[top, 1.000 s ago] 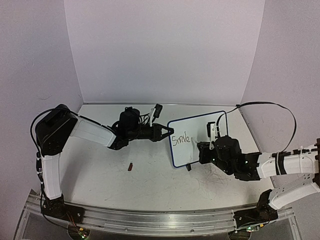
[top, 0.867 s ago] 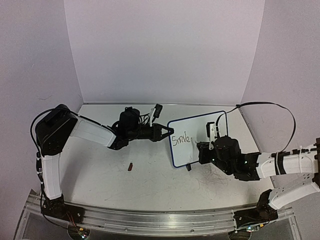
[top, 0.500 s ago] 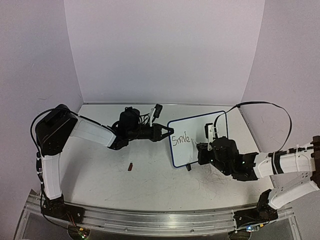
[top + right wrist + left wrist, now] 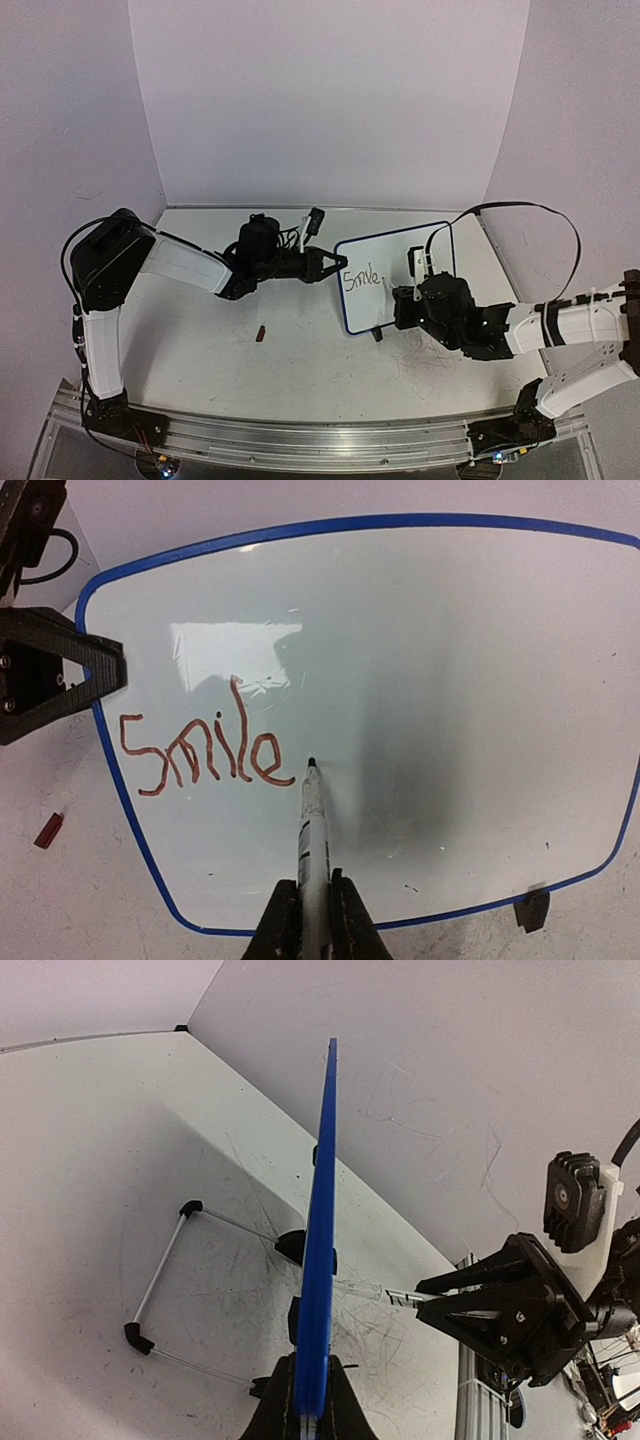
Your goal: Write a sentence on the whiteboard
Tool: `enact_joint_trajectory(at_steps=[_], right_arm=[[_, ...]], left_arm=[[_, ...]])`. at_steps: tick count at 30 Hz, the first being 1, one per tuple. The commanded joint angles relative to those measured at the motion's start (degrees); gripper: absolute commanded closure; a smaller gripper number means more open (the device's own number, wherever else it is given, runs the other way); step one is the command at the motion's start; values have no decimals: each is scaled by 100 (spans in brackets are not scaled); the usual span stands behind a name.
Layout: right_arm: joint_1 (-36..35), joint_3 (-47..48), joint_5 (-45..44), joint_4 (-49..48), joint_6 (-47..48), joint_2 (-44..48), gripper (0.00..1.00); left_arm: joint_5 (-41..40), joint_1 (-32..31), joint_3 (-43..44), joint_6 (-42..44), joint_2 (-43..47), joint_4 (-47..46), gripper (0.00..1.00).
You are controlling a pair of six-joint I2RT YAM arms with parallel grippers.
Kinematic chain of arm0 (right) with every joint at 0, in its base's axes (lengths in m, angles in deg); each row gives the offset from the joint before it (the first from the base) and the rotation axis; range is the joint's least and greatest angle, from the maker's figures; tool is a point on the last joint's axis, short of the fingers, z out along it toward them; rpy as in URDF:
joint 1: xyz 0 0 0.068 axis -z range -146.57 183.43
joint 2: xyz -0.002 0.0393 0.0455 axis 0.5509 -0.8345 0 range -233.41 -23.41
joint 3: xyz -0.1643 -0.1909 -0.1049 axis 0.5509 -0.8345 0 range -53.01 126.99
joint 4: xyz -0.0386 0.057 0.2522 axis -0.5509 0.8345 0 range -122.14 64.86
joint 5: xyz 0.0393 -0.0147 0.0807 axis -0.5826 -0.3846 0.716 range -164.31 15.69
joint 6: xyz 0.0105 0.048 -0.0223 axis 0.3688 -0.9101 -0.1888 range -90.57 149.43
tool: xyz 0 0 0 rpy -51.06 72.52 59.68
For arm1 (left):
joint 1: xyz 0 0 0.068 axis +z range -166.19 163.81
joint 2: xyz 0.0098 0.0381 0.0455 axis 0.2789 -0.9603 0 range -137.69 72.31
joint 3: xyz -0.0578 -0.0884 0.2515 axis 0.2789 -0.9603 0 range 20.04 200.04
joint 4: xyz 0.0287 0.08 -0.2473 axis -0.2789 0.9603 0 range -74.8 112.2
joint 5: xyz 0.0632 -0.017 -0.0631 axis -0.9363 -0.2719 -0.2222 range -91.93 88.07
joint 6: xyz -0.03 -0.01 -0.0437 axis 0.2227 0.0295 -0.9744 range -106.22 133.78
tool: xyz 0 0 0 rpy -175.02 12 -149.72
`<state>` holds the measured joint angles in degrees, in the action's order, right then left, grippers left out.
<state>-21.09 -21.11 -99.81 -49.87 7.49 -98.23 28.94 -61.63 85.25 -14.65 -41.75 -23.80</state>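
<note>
Clamping the board (image 4: 430, 660) at 9 o'clock, the left hand (image 4: 310, 1408) sees only its blue edge; the right hand (image 4: 312, 915), clenching a marker (image 4: 312, 820), sees "Smile" (image 4: 200, 755).

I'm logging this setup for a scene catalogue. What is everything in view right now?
whiteboard: one, white with blue frame, standing on the table right of centre
writing: one word, "Smile", reddish-brown, on the board's left side
marker: one, pale barrel with dark tip, tip at the board just after the word
wire stand: one, silver with black ends, behind the board
small red piece: one, on the table left of the board
table: one, white, scuffed
left gripper: black, clamped on the board's left edge
right gripper: black, gripping the marker
</note>
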Motion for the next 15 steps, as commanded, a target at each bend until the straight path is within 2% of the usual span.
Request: enact_joint_trajectory(at_steps=[1,4,7,11,15], right_arm=[[-36,331,364,932,-385,292,100],[-126,408,901,1164,-467,1161,100],[-120,786,480,1668,-421,1679,100],[81,1013,-36,1646,-33,1730,100],[337,841,10,1080,415,1515,100]], left_arm=[[13,26,-26,21,272,99,100],[4,23,-34,21,280,103,100],[-11,26,-49,10,264,107,100],[12,26,-14,-30,212,106,100],[-1,26,-25,-24,240,111,100]])
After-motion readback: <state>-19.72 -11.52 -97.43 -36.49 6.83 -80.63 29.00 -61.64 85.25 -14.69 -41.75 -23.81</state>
